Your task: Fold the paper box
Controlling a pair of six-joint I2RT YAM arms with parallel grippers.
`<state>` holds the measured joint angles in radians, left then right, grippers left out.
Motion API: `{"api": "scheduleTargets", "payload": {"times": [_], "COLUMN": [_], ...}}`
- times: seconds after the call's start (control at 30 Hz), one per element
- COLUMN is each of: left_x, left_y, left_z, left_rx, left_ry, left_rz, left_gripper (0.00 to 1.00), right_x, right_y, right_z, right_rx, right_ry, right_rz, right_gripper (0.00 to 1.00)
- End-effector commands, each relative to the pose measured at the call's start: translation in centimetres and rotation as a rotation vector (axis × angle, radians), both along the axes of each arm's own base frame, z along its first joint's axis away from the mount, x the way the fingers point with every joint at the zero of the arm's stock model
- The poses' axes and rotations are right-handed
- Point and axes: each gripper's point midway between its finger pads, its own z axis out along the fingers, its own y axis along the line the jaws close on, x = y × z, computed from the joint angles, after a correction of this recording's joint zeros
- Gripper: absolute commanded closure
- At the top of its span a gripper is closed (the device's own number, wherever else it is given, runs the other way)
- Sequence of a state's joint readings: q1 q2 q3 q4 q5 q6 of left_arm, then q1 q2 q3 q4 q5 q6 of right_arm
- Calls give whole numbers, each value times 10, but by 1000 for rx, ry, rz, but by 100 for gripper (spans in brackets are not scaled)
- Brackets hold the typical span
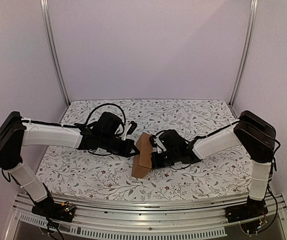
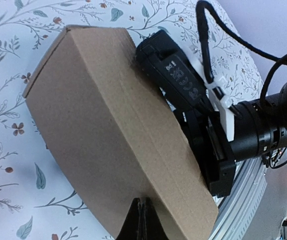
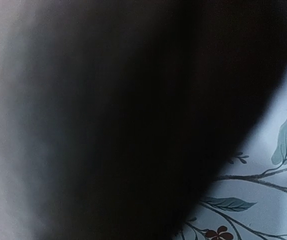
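Observation:
The paper box [image 1: 143,157] is a plain brown carton standing tilted on the floral table cover, between my two grippers. In the left wrist view the paper box [image 2: 108,130] fills the middle. My left gripper [image 2: 142,207] has its fingers shut together, with the tips pressed against the box's near face. In the top view the left gripper [image 1: 132,149] touches the box's left side. My right gripper [image 1: 157,150] is against the box's right side, and its black body [image 2: 183,85] shows behind the box. The right wrist view is mostly a dark blur very close to the lens, which hides the fingers.
The floral table cover [image 1: 193,112] spreads under both arms and shows at the lower right of the right wrist view [image 3: 278,200]. White walls and metal posts [image 1: 55,55] enclose the table. An aluminium rail [image 1: 148,205] runs along the near edge.

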<state>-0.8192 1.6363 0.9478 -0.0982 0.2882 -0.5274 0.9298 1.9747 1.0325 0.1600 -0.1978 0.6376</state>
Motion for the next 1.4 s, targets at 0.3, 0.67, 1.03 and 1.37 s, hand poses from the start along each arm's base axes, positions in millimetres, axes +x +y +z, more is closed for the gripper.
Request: {"api": "scheduleTargets", "payload": {"times": [0.3, 0.67, 1.03, 1.37], "left_x": [3, 9, 18, 26], "left_y": [-5, -3, 28, 64], "left_z": [0, 1, 14, 70], "left_rx": [-6, 29, 145, 188], "left_ry": [0, -16, -70, -223], "left_rz": [-18, -15, 87, 195], "left_gripper": [100, 100, 100, 55], "right_x": [4, 4, 8, 14], "right_y": [-31, -93, -132, -147], "right_z": [-25, -8, 58, 139], "right_rx": [-11, -226, -332, -301], "right_ry": [41, -99, -275, -439], "right_rz": [-111, -174, -193, -219], "right_gripper": [100, 100, 93, 14]}}
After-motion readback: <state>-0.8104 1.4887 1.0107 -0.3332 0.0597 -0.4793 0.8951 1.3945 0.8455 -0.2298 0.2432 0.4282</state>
